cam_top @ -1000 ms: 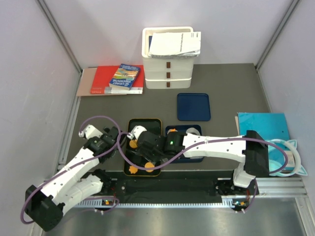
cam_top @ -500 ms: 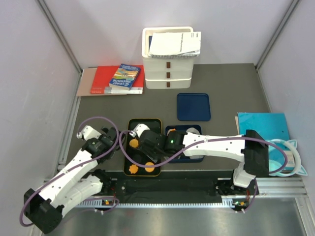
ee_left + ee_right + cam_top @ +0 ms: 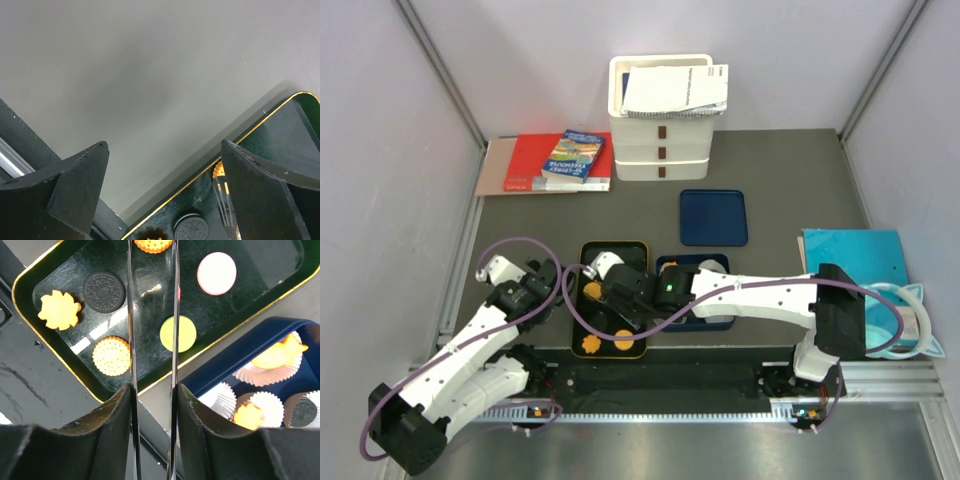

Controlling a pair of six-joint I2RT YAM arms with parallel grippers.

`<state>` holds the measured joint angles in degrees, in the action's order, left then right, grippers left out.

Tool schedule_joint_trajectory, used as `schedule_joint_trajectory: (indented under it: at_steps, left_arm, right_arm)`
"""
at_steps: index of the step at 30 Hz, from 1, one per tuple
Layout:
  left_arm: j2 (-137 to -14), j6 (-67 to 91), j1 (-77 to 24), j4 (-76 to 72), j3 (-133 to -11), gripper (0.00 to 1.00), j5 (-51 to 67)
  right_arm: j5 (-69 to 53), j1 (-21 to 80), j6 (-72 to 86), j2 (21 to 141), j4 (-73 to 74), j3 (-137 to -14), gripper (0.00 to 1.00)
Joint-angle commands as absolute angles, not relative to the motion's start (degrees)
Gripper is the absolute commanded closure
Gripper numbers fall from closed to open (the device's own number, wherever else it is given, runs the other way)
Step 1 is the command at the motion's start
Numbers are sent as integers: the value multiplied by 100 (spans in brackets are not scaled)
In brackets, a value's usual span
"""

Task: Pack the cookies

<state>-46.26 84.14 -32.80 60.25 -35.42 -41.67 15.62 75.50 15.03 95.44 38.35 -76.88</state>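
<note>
top view, tray: black rectangular gold-rimmed tray [image 3: 638, 250] on the grey table [image 3: 780, 180], just beside a dark blue box [image 3: 718, 324].
top view, arms: right gripper [image 3: 618, 303] over the tray; left gripper [image 3: 552, 280] at its left edge.
left wrist, fingers: left gripper [image 3: 164, 145] released, spread wide, nothing between them, above bare table by the tray's corner.
right wrist, fingers: right gripper [image 3: 152, 390] clenched on thin metal tongs [image 3: 130, 340].
right wrist, cookies: small flat toy cookies [image 3: 177, 333] in orange, black, green and pink lie loose in the tray; others sit in white pleated paper cups [image 3: 267, 402] in the box.
right wrist, tong tips: cannot tell whether they hold anything.
</note>
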Motion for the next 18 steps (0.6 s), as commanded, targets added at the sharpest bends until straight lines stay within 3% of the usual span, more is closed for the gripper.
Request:
schedule_joint_trajectory:
  at_steps: [1,18]
  left_arm:
    - [-4588,8455,-3296,6117,-3498,2,-4333]
    - [-4869,8236,-3296,5731,-3428,3,-4228]
  right_arm:
    - [1889,7497,1529,9124,3849,-7673,74]
    - [2953,7488,2442,6769,6334,-7357,74]
